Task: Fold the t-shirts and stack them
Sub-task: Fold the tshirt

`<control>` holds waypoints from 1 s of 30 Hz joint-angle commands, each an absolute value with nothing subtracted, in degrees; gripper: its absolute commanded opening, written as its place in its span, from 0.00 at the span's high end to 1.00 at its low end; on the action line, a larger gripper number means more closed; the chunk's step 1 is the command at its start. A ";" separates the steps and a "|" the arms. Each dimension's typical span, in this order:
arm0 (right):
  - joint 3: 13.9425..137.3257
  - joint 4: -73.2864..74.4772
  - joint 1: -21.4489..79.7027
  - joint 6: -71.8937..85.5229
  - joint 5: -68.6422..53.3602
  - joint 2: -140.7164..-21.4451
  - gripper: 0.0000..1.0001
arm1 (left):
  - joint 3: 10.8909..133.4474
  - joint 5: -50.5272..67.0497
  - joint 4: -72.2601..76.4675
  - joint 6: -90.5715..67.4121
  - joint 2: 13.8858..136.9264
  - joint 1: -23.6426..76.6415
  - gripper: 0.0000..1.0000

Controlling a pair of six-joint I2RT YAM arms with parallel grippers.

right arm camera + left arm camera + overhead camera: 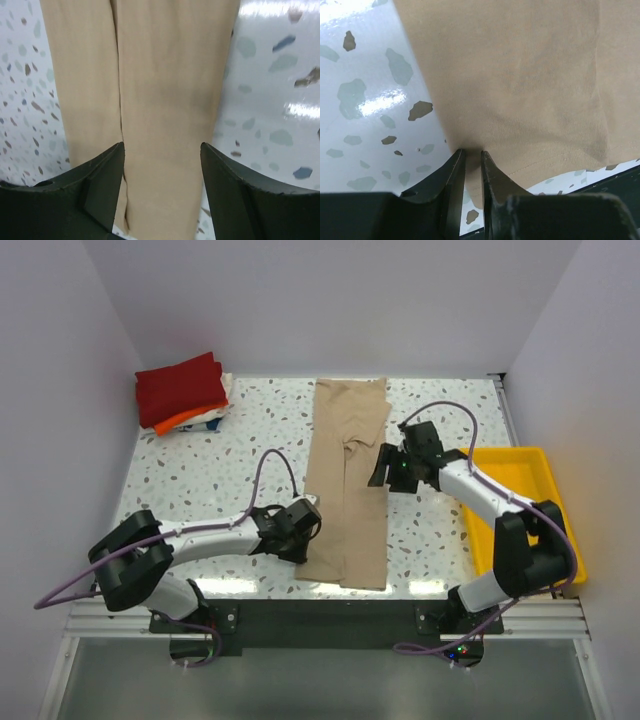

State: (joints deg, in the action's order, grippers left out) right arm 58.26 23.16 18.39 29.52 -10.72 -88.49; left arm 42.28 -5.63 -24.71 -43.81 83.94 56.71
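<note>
Jaws of the left gripper stand almost together, pinching the left edge of the tan shirt close to its lower hem. Jaws of the right gripper are spread wide and grasp nothing; they hang over the shirt's right half, with the cloth showing between both fingers.

From above, the tan shirt lies flat on the speckled table as 1 long strip, its sides folded inward, running from top centre to lower centre of the frame. The right wrist view shows 2 flaps meeting along a line down the strip. The left gripper sits at the strip's left edge in the lower half, and the right gripper at its right edge near the middle.

At the upper left, well apart from the strip, at least 4 folded shirts are stacked: a red shirt on top, an orange shirt under it, then a white shirt, and a blue shirt at the bottom. A yellow tray sits at the right edge; the right arm crosses its left rim. A purple cable loops up from the left arm just beside the strip.
</note>
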 commanded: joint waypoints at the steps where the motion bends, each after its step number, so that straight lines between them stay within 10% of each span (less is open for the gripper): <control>1: 50.83 23.37 19.34 30.85 -13.35 -81.66 0.35 | 41.39 -6.94 -28.03 -42.63 82.09 56.87 0.77; 16: 37.89 38.67 24.33 32.34 -23.29 -67.07 0.35 | 42.63 -4.32 -31.73 -40.69 76.38 56.86 0.57; 30: 29.19 42.54 29.62 37.26 -23.29 -59.94 0.35 | 37.97 -0.26 -27.52 -41.22 77.08 56.86 0.58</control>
